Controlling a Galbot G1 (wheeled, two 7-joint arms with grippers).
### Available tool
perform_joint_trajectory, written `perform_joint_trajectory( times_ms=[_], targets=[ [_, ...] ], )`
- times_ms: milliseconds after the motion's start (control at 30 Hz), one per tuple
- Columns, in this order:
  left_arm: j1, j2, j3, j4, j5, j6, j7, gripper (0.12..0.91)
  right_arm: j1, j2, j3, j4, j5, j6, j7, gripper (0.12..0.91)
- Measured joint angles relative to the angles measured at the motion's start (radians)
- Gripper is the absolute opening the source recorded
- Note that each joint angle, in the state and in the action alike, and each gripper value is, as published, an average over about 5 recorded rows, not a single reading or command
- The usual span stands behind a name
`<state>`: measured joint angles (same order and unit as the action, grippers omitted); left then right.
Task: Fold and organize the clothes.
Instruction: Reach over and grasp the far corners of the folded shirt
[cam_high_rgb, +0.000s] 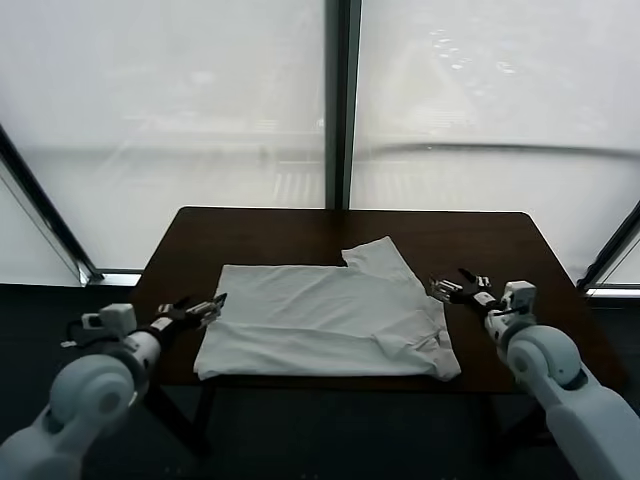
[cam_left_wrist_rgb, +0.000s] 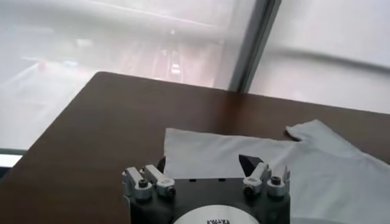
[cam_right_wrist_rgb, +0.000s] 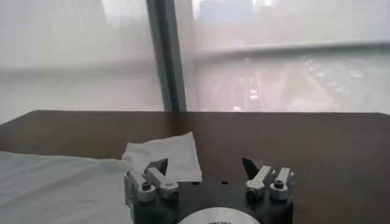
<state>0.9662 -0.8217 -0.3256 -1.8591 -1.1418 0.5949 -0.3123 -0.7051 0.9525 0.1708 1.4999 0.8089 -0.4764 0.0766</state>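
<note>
The white T-shirt (cam_high_rgb: 325, 322) lies partly folded on the dark brown table (cam_high_rgb: 270, 235), plain side up, with one sleeve sticking out at the far side. No red print shows. My left gripper (cam_high_rgb: 213, 304) is open and empty, just off the shirt's left edge. My right gripper (cam_high_rgb: 446, 288) is open and empty, just off the shirt's right edge. In the left wrist view my left gripper (cam_left_wrist_rgb: 205, 163) hovers at the shirt's (cam_left_wrist_rgb: 268, 161) left edge. In the right wrist view my right gripper (cam_right_wrist_rgb: 206, 165) sits beside the sleeve (cam_right_wrist_rgb: 167, 155).
A large window with a dark vertical frame post (cam_high_rgb: 340, 100) stands behind the table. The table's front edge (cam_high_rgb: 330, 383) runs just below the shirt. Bare table top shows at the far side and at both ends.
</note>
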Motion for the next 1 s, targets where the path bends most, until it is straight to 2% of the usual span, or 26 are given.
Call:
perform_joint_trajectory(
  times_ms=[233,433,567,700,800,1000],
  targets=[
    [-0.213,-0.032,0.134,0.207,0.039,0.029,0.103,0.907,0.118,0.068,-0.073,-0.144,-0.032,-0.007,-0.05,0.907],
    [-0.307,-0.057,0.202,0.347,0.087,0.021,0.178,0.907,0.173,0.106,-0.107,-0.232,-0.054,-0.002,-0.065,0.907],
    [-0.333,-0.071,0.226,0.412,0.137,-0.001,0.224,0.907,0.194,0.125,-0.119,-0.273,-0.063,0.003,-0.066,0.907],
    [-0.344,-0.087,0.24,0.465,0.185,-0.033,0.252,0.907,0.202,0.141,-0.125,-0.299,-0.065,0.003,-0.068,0.906],
    [-0.35,-0.098,0.243,0.497,0.207,-0.055,0.26,0.907,0.205,0.149,-0.126,-0.311,-0.067,0.003,-0.07,0.888],
    [-0.356,-0.114,0.243,0.54,0.217,-0.07,0.262,0.907,0.207,0.159,-0.125,-0.331,-0.068,0.0,-0.073,0.702]
  ],
)
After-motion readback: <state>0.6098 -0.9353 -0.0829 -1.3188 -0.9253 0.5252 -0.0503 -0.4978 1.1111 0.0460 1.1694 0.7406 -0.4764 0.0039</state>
